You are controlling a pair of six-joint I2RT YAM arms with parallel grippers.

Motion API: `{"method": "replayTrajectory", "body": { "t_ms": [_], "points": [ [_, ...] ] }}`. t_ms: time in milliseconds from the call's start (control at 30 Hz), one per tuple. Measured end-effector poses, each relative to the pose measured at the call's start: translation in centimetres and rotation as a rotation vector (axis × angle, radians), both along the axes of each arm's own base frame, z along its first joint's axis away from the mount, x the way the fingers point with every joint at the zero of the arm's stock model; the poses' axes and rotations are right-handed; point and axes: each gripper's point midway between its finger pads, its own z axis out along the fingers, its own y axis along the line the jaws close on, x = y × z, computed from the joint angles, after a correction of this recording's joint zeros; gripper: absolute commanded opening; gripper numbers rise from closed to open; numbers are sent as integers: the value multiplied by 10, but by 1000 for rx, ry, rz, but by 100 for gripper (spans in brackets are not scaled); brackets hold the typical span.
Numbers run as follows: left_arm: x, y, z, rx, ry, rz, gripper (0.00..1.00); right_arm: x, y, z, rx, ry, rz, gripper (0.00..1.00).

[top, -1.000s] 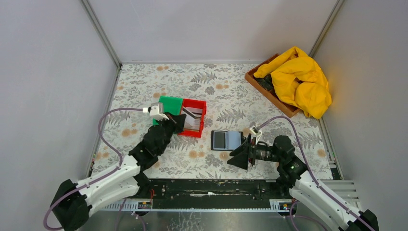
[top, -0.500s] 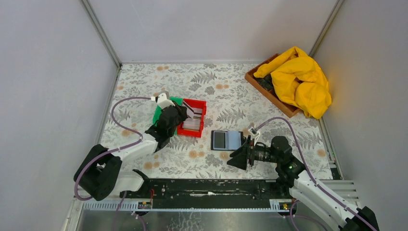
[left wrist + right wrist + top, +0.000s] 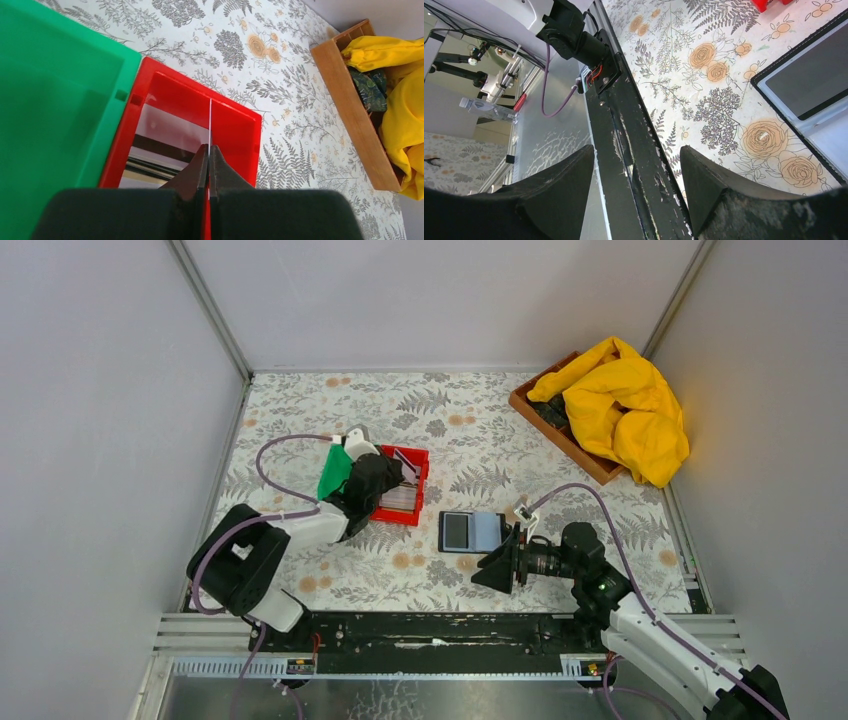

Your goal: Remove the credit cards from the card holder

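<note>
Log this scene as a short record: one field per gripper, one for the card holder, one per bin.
left gripper: shut on a credit card, edge-on above the red bin
right gripper: open, empty, near the card holder
card holder: lying open and flat
red bin: holds stacked cards
green bin: adjoins the red bin
</note>
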Motion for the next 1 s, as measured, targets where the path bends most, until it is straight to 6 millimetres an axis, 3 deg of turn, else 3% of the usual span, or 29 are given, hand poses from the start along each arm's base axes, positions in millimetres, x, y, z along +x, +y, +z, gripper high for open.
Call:
{"method": "replayTrajectory", "body": {
  "t_ms": [267,633,867,1000],
  "points": [
    [15,-15,5,-23,-11,-22,0,0,0,-3,-8,11,0,71],
    [15,-20,-6,-1,18,-49,43,0,0,-5,-13,15,1,71],
    [15,-8,-5,53,28,-8,52,0,0,-6,-14,15,1,71],
    [12,12,13,97,4,61,55,0,0,-7,-17,20,1,71]
  ]
}}
